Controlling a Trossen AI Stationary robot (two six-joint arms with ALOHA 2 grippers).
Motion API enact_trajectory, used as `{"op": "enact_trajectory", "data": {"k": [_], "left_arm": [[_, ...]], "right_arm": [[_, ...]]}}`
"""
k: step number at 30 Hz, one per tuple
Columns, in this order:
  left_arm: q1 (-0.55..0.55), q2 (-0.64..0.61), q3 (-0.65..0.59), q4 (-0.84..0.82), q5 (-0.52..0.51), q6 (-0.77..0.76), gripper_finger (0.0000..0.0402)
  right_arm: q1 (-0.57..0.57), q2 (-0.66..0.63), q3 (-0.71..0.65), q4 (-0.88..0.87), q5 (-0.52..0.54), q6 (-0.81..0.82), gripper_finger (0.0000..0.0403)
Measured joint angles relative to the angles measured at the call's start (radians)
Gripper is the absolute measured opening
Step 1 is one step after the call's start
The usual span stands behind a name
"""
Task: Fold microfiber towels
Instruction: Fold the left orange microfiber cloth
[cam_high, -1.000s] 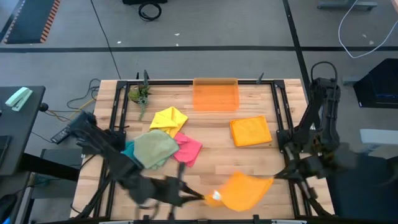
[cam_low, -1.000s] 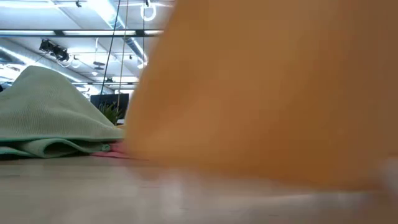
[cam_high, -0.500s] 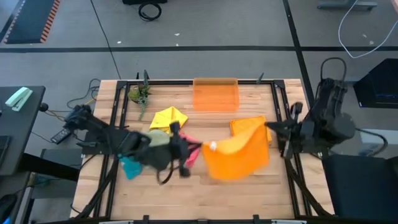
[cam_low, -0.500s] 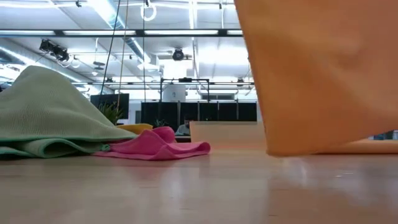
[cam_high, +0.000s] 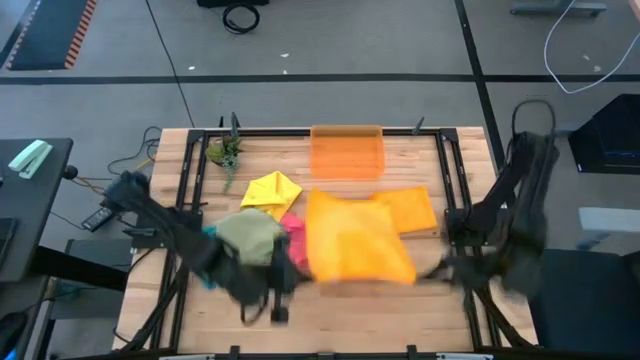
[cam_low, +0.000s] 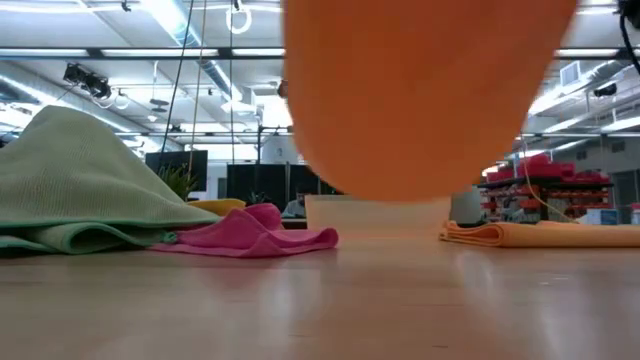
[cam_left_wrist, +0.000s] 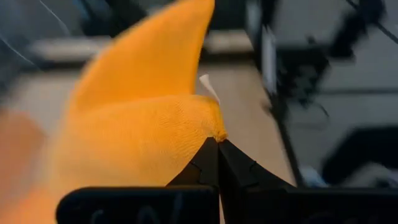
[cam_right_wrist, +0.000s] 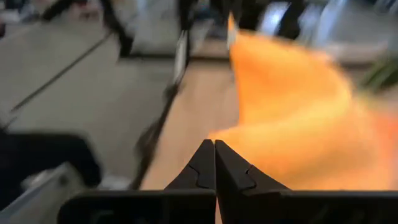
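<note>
An orange towel (cam_high: 355, 238), soft and nubbly in weave, was seen spread as a broad, roughly square sheet held above the wooden table (cam_high: 400, 300), just in front of the rigid translucent orange bin (cam_high: 346, 152) and partly overlapping a second orange towel (cam_high: 412, 208) that lay folded flat to the bin's front right. One corner of the spread towel, with a small white tag beside it, was pinched between the closed fingers of the left gripper (cam_left_wrist: 217, 142); the opposite corner was clamped in the shut fingers of the right gripper (cam_right_wrist: 214, 147). In the high view both grippers were blurred, the left gripper (cam_high: 278, 290) well in front of the bin and to its left, the right gripper (cam_high: 440, 270) in front and to its right. To the left of the spread towel a crumpled heap was seen: a sage green towel (cam_high: 250, 236) mounded on top, a pink towel (cam_high: 295, 232) at its edge, a yellow towel (cam_high: 272, 190) nearer the bin, and a sliver of teal towel (cam_high: 207, 240) on the far side. In the low view the hanging cloth filled the upper middle as a rounded orange mass (cam_low: 420, 90). Compared with half a second before, the towel had been drawn out flatter and wider, and both grippers had been brought farther from the bin toward the table's front.
</note>
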Motion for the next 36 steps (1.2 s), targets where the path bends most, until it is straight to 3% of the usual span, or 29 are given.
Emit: {"op": "enact_trajectory", "data": {"k": [6,11,15,18,24,27,36], "left_arm": [[-0.149,0.221,-0.266,0.471,-0.001,-0.190,0.0002],[-0.171,0.314,-0.298,0.589,-0.007,-0.312,0.0002],[-0.185,0.287,-0.296,0.624,-0.008,-0.286,0.0003],[-0.191,0.233,-0.295,0.625,-0.026,-0.230,0.0002],[-0.137,0.163,-0.294,0.443,-0.281,-0.179,0.0002],[-0.057,0.162,-0.294,0.314,-0.303,-0.251,0.0003],[0.198,0.173,-0.296,0.103,-0.260,-0.289,0.0003]], "right_arm": [[0.075,0.414,-0.167,0.426,-0.025,0.346,0.0000],[0.075,0.608,-0.091,0.458,-0.054,0.485,0.0000],[0.076,0.597,-0.024,0.398,-0.095,0.464,0.0000],[0.076,0.542,0.026,0.271,-0.058,0.465,0.0000],[-0.007,0.436,0.046,-0.152,0.049,0.586,0.0000],[-0.099,0.410,0.014,-0.307,0.035,0.669,0.0000],[-0.359,0.364,-0.173,-0.304,-0.078,0.688,0.0000]]}}
